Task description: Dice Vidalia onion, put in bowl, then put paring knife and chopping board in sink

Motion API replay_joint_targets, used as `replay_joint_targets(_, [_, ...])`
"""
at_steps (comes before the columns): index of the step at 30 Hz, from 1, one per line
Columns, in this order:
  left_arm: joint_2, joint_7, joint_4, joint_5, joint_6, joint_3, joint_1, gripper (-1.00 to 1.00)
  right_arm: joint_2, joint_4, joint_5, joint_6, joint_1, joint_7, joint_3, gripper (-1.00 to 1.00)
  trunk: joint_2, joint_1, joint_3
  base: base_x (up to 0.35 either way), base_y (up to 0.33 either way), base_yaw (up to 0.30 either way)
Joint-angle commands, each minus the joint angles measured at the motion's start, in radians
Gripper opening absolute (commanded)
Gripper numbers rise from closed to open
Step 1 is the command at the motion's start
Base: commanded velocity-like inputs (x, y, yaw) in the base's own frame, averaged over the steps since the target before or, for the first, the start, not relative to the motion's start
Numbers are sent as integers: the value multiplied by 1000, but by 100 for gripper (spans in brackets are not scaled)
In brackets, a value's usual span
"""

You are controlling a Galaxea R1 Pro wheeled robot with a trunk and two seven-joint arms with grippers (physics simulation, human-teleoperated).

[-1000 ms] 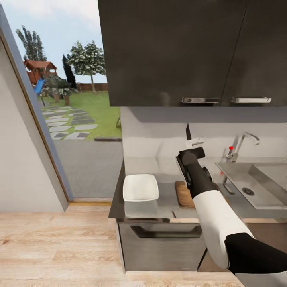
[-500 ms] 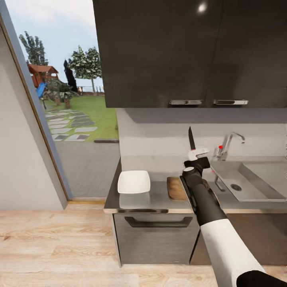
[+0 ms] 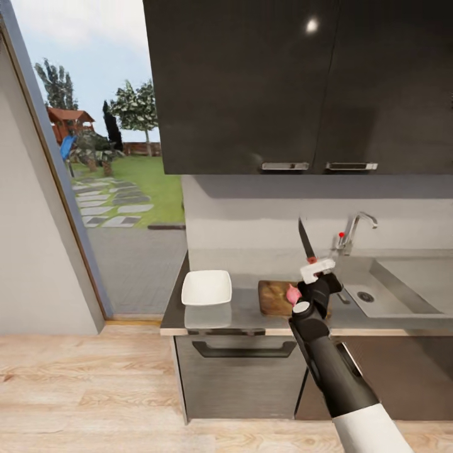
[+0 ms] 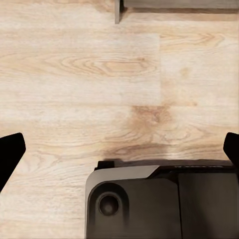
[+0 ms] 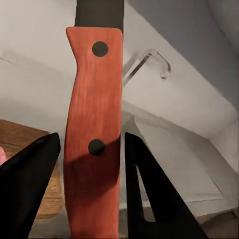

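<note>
The right gripper held the light, stiff knife by its handle (blade at 12 o'clock), jaws closed on it.

We are backing off from the counter, so the head camera is taking in more floor and cabinet front while the bowl, board and sink are sliding leftward in its view. Our right gripper, clamped on the knife, is now sitting over the right end of the board, with the blade leaning a little more. The onion is coming into sight on the board, where our forearm was covering it before.
</note>
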Motion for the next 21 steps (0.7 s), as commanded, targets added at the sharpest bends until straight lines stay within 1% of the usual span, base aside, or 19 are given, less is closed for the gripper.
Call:
replay_joint_targets(1, [1, 1, -2, 2, -2, -2, 0, 100, 0, -6, 8, 8, 13, -3, 16, -100, -2, 1, 0, 0, 0, 0])
replay_joint_targets(3, [1, 1, -2, 2, -2, -2, 0, 100, -1, -12, 11, 8, 33, -4, 48, -100, -2, 1, 3, 0, 0, 0])
replay_joint_targets(6, [1, 1, -2, 2, -2, -2, 0, 100, -2, -16, 13, 9, 54, -4, 73, -100, -2, 1, 8, 0, 0, 0])
replay_joint_targets(16, [2, 2, -3, 2, -3, -2, 0, 100, -2, -16, 12, 10, 72, -6, 80, -100, -2, 1, 12, 0, -1, 0])
replay_joint_targets(19, [2, 1, -1, 2, -3, -2, 0, 100, -2, -16, 11, 11, 82, -6, 80, -100, -2, 1, 13, 47, -69, 0])
replay_joint_targets(21, [2, 1, 1, 2, -3, -2, 0, 100, -2, -15, 11, 12, 92, -6, 81, -100, -2, 1, 13, 115, -191, 0])
